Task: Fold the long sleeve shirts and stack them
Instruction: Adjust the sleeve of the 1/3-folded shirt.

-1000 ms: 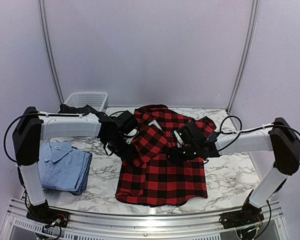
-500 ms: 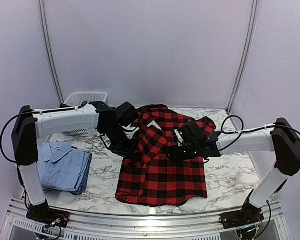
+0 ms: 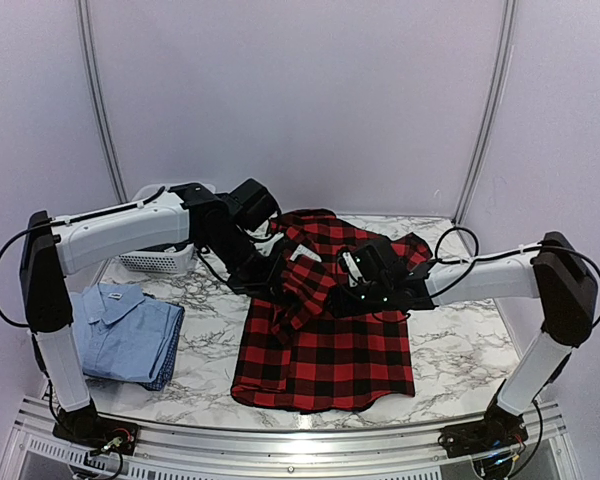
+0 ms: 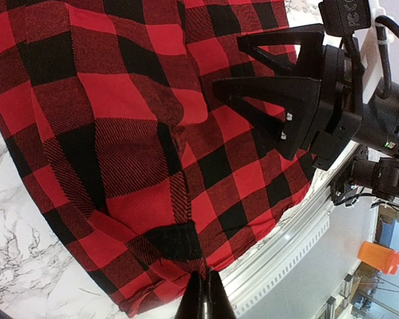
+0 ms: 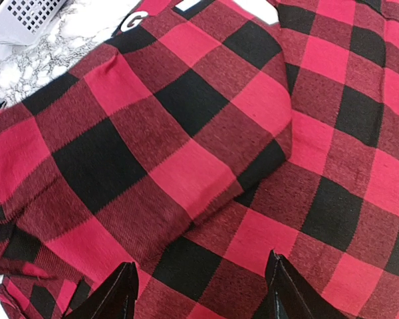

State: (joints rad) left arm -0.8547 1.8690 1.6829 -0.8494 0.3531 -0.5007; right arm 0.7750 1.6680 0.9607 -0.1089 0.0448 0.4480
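Note:
The red-and-black flannel shirt lies spread on the marble table, with a fold of its left side raised. My left gripper is shut on that fold; in the left wrist view its jaws pinch the flannel's cloth. My right gripper is open and empty just above the middle of the flannel. In the right wrist view its fingers stand wide apart over the cloth, and a white letter shows. The light blue shirt lies folded at the left.
A white mesh basket stands at the back left, partly behind my left arm; it also shows in the right wrist view. The metal rail runs along the table's near edge. The open right gripper shows in the left wrist view.
My left arm has risen and swung right and back, pulling the flannel's left fold up and over the shirt. My right gripper has shifted slightly left, staying open.

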